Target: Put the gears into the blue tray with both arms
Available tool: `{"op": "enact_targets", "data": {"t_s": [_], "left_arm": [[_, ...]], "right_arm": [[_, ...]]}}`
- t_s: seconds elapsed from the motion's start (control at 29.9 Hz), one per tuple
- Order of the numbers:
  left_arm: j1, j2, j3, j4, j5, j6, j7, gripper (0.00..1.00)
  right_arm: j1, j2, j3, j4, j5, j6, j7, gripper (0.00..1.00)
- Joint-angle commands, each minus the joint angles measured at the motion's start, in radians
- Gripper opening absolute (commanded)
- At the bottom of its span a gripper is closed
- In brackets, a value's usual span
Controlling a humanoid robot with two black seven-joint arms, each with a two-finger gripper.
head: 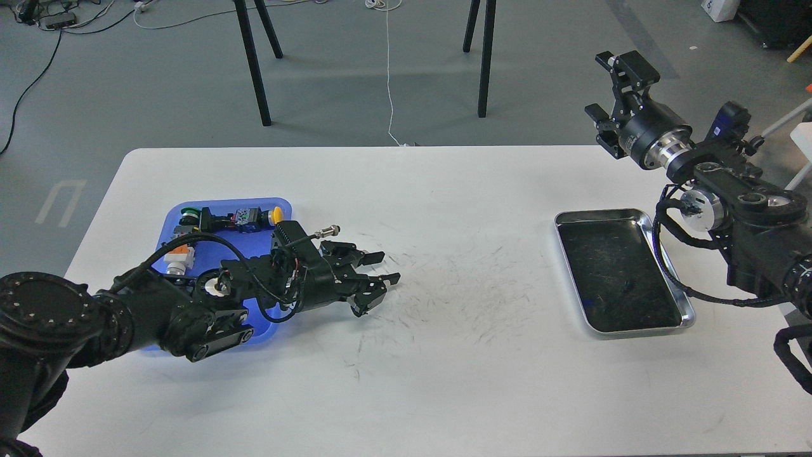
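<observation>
On the white, scuffed table [444, 381], the bright blue plastic tray [190, 216] with rounded corners sits at left, largely covered by the left arm [158, 311]; its left gripper [379, 278] reaches past the tray's right edge, fingers spread, nothing between them. Right gripper [609, 101] hangs off the far right corner, fingers wide open. Gears cannot be made out; the shiny silver metal tray [660, 222] shows only dark reflections.
</observation>
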Motion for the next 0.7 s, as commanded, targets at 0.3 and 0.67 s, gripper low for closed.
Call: {"op": "enact_targets", "data": {"t_s": [0.3,0.67], "left_arm": [[-0.003,-0.026,0.002,-0.011,0.011,0.003,0.000,0.52],[0.003,-0.028,0.006,0.009,0.016,0.008,0.000,0.50]], "right_arm": [[0.000,-0.001,0.000,0.000,-0.002,0.000,0.000,0.98],[0.000,-0.001,0.000,0.000,-0.002,0.000,0.000,0.98]]}}
